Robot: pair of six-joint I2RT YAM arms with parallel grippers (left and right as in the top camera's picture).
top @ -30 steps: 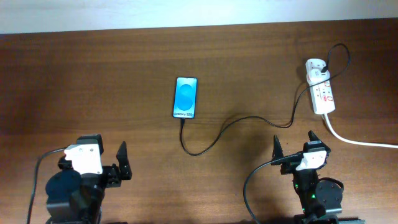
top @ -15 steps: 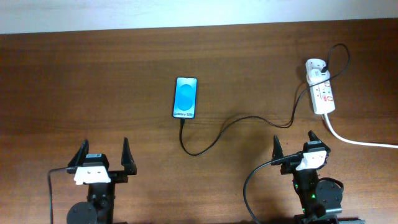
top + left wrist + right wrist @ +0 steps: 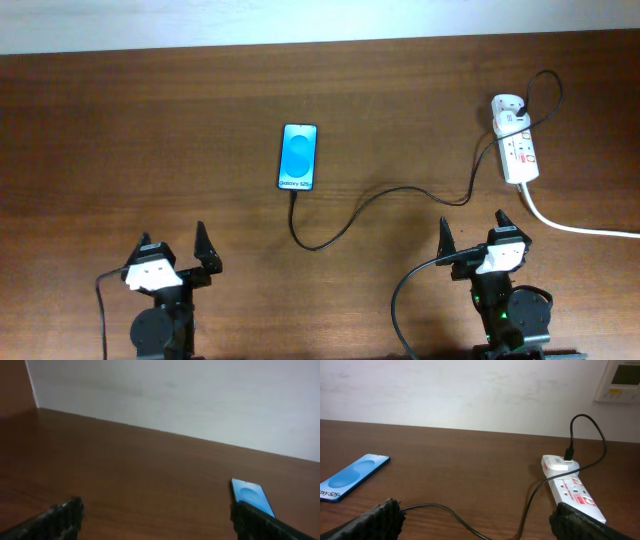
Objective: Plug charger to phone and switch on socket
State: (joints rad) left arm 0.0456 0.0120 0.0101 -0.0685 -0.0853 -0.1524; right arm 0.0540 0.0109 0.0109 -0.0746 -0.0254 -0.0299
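The phone (image 3: 299,157) lies flat on the brown table (image 3: 150,120), screen up, near the middle. It is well apart from both claws: ahead and to the right of the left gripper (image 3: 173,248), ahead and to the left of the right gripper (image 3: 471,228). In the left wrist view its blue screen shows just above the right finger (image 3: 255,521). In the right wrist view it lies far to the left.

The charger (image 3: 380,195) is a thin black cable. One end reaches the near short edge of the phone, but I cannot tell if the tip sits inside the port. From there it bends in a curve across the table, passes in front of the right gripper and rises in a loop into a white adapter (image 3: 560,464) at the far end of the socket (image 3: 517,145). The socket lies at the right side of the table, ahead and a little to the right of the right gripper, not touching it. Its thick white cord (image 3: 580,228) leaves to the right.

Both arms are folded back at the near edge of the table and point toward the far wall (image 3: 470,390). On each claw the two black fingers stand wide apart and hold nothing.

On the phone screen I read dark text "Galaxy S25". The socket carries red markings, too small to read. A white panel (image 3: 622,380) hangs on the wall at upper right.
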